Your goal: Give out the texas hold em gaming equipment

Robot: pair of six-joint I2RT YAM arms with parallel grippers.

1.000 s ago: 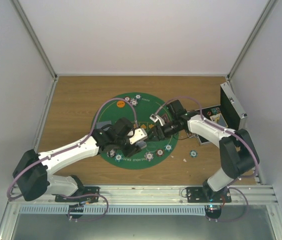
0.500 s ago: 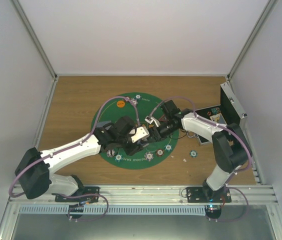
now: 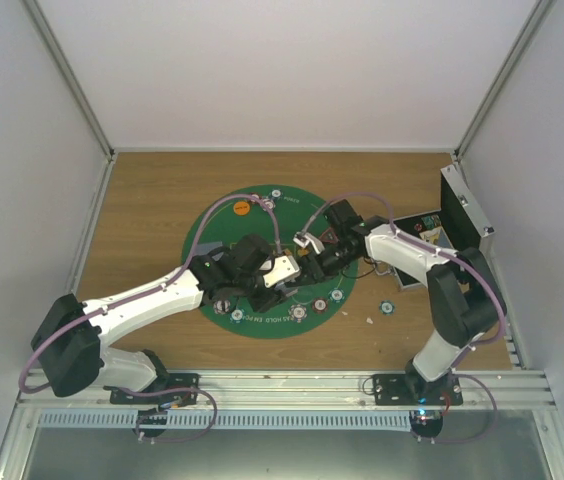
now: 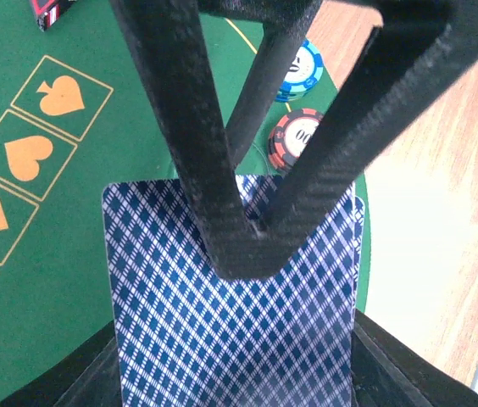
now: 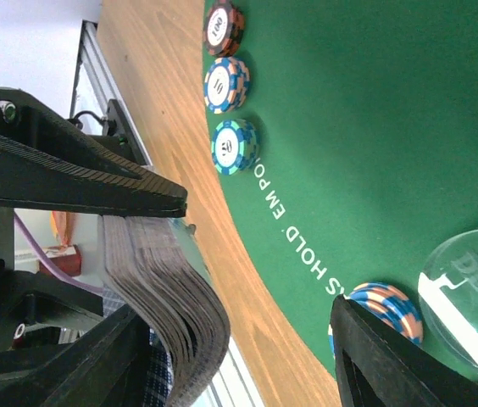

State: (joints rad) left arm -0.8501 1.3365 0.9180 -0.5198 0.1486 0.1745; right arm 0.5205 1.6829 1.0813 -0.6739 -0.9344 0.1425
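Beginning at the near side, one chip [image 3: 387, 306] was seen lying off the mat [image 4: 61, 288] on the bare tabletop [image 4: 442, 212]. A row of chips [image 5: 226, 83] was set along the mat's near rim. A card released carelessly could be expected to land on these chips or to slide onto the wood.

Just beyond, over the middle of the mat, the deck of cards [image 4: 239, 339] was gripped by its long edges in the left jaws. The right jaws were held apart with the deck's end between them, one finger appearing to rest on its top. So far as could be told, no card was yet pinched. In the right wrist view the cards were splayed and bowed at the free end. Several might therefore be dragged off together, or the whole deck might be spilled if it were pushed sideways out of the clamp. The two sets of fingers were crowded closely, and a knock between them was judged possible.

Of the writing, "HOLD EM" was read along the mat's near rim, with further letters cut off. "100" was made out on a dark red chip [image 5: 223, 27], but the figures on the teal chip [image 5: 234, 146] were too small. "DEA" was read on a clear disc [image 5: 468, 288] cut by the frame's edge. Gold spade, heart and diamond marks were printed on the mat. Farther off, the wording on the orange disc [image 3: 242, 209] could not be read.
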